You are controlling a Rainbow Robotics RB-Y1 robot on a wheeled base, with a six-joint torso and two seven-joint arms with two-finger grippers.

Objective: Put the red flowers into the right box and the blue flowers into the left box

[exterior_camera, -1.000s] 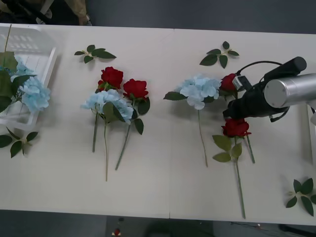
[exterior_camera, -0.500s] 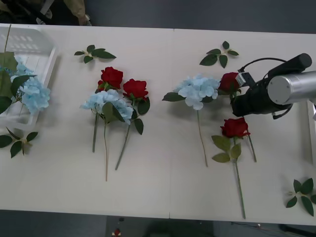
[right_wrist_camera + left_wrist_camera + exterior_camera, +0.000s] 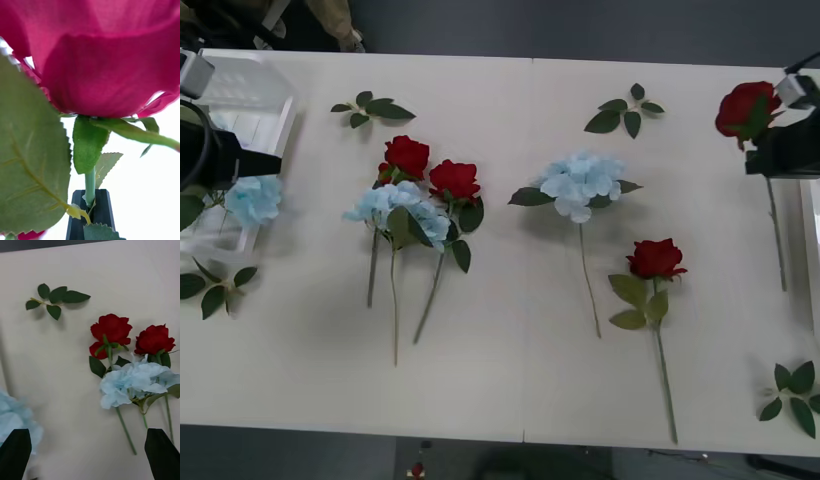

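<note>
Since half a second ago my right gripper (image 3: 780,150) has pulled back to the right edge of the tabletop (image 3: 510,380), lifting a red rose (image 3: 743,108) off the spot beside the lone blue hydrangea (image 3: 583,183). Its black fingers (image 3: 101,212) are clenched on the stem just under the bloom, and the long stem hangs down next to the thin pale rim of the right box (image 3: 811,250). My left gripper (image 3: 270,160) has come into the front view at the left edge, over the left box (image 3: 240,90); in its wrist view the fingers (image 3: 15,452) stand apart at the two corners, grasping nothing.

A blue flower (image 3: 252,198) lies in the left box. On the tabletop remain two red roses (image 3: 430,168) side by side, touching a blue cluster (image 3: 400,210) that overlaps their stems, the lone hydrangea further right, and another red rose (image 3: 656,258) just below and right of it. Loose leaf sprigs (image 3: 370,108) lie apart from the flowers near the far edge and at both near corners
</note>
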